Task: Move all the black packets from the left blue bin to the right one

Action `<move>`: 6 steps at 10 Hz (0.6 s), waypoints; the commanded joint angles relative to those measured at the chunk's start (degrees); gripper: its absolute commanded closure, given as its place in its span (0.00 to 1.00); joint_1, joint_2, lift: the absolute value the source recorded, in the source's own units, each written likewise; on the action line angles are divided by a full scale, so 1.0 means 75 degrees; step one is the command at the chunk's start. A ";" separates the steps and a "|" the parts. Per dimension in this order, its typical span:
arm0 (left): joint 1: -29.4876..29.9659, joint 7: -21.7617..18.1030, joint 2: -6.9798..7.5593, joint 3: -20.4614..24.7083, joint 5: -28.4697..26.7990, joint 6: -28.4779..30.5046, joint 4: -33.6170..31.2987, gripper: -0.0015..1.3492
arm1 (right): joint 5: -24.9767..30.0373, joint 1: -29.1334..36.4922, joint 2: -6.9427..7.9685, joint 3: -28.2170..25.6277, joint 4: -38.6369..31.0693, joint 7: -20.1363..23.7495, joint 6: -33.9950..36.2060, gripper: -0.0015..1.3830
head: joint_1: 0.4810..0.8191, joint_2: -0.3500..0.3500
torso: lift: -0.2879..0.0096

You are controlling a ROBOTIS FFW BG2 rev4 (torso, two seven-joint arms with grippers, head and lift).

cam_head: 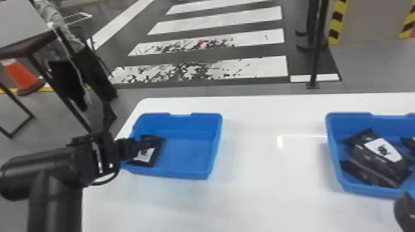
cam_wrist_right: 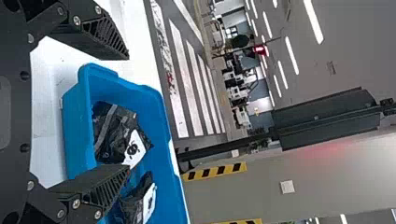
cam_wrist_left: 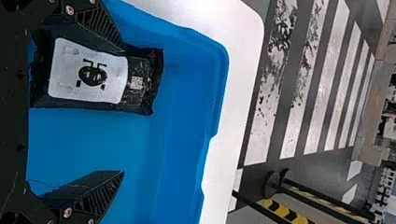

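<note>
In the head view my left gripper [cam_head: 134, 148] is over the left side of the left blue bin [cam_head: 185, 160], at a black packet [cam_head: 145, 155] with a white label. The left wrist view has this gripper [cam_wrist_left: 123, 112] open, the packet [cam_wrist_left: 88, 72] lying flat beside one finger and partly under it. My right gripper [cam_head: 405, 209] is at the lower right edge, near the front of the right blue bin [cam_head: 335, 154]. Seen from its wrist, that gripper [cam_wrist_right: 128, 112] is open with nothing gripped. Several black packets [cam_head: 376, 154] lie piled in the right bin.
Both bins stand on a white table [cam_head: 265, 172], with a wide stretch of tabletop between them. Beyond its far edge are a dark post [cam_head: 315, 46] and a striped floor. An orange cone [cam_head: 20, 74] stands on the floor at the left.
</note>
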 commanded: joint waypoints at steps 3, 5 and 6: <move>-0.0644 0.0287 0.0049 -0.0508 -0.0412 0.0604 0.0743 0.10 | -0.0124 -0.0037 -0.0032 0.0023 0.0057 0.0036 0.0019 0.16 | 0.63 0.92 | 0.35; -0.0982 0.0287 0.0084 -0.0752 -0.0671 0.0716 0.1231 0.10 | -0.0184 -0.0056 -0.0044 0.0023 0.0076 0.0059 0.0038 0.16 | 0.63 0.92 | 0.35; -0.1019 0.0287 0.0084 -0.0782 -0.0778 0.0923 0.1287 0.13 | -0.0215 -0.0056 -0.0044 0.0023 0.0095 0.0071 0.0038 0.16 | 0.63 0.92 | 0.35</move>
